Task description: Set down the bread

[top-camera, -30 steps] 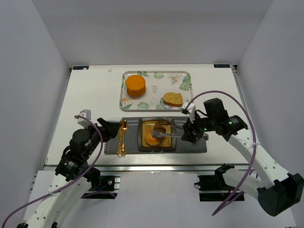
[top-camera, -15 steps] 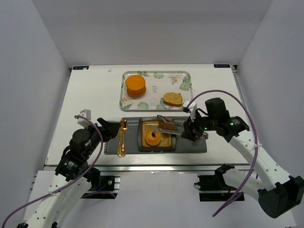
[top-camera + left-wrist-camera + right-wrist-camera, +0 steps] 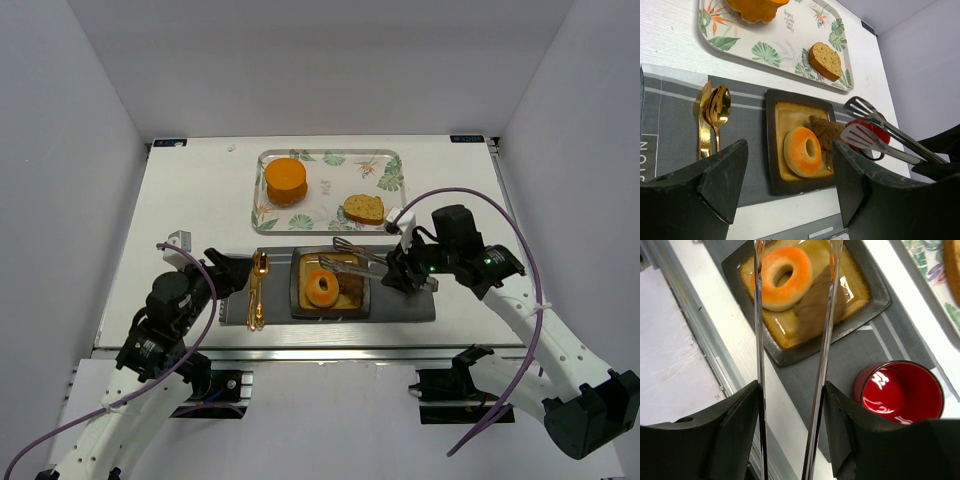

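Observation:
The bread point(image 3: 363, 209) lies flat on the floral tray point(image 3: 327, 229) at the back; it also shows in the left wrist view point(image 3: 825, 61). My right gripper point(image 3: 400, 275) point(image 3: 790, 390) is shut on metal tongs point(image 3: 350, 262) point(image 3: 758, 340), whose heads stand apart and empty above the far right edge of the dark square plate point(image 3: 298, 300). An orange-glazed donut point(image 3: 322, 288) and a dark brown wedge point(image 3: 350, 285) lie on that plate. My left gripper point(image 3: 232, 272) point(image 3: 790, 150) is open and empty, left of the plate.
A grey placemat point(image 3: 400, 305) lies under the plate. A gold spoon and fork point(image 3: 257, 290) lie on its left part. A red cup point(image 3: 900, 390) stands right of the plate, below my right wrist. An orange round piece point(image 3: 285, 181) sits on the tray's left.
The tongs carried the brown wedge above the plate, then opened. The wedge now lies on the plate right of the donut, and the tong heads have moved back. The left arm has not moved.

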Robot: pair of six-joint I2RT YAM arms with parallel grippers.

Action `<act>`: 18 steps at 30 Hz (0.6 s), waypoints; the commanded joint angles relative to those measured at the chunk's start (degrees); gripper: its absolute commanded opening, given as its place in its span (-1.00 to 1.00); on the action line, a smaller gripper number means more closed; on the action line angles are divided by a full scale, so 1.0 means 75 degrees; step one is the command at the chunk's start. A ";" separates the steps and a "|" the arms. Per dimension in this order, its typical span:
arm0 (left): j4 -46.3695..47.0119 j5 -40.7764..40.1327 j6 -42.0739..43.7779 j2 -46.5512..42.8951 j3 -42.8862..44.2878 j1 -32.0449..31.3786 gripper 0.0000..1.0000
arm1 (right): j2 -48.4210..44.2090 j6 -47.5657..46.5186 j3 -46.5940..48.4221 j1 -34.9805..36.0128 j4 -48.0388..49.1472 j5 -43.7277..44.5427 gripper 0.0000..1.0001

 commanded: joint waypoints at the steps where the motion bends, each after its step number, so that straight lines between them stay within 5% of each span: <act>1: -0.0061 -0.0029 -0.0019 -0.0075 -0.0018 0.0039 0.54 | -0.0129 0.0370 0.0202 -0.0002 0.0732 0.0219 0.13; 6: -0.0026 -0.0005 -0.0019 -0.0064 -0.0019 0.0039 0.54 | 0.0385 0.0594 0.0378 -0.0154 0.1620 0.1060 0.05; 18: -0.0096 -0.0087 -0.0019 -0.0169 -0.0007 0.0039 0.54 | 0.3268 -0.1631 0.1561 -0.0846 0.2643 0.2398 0.01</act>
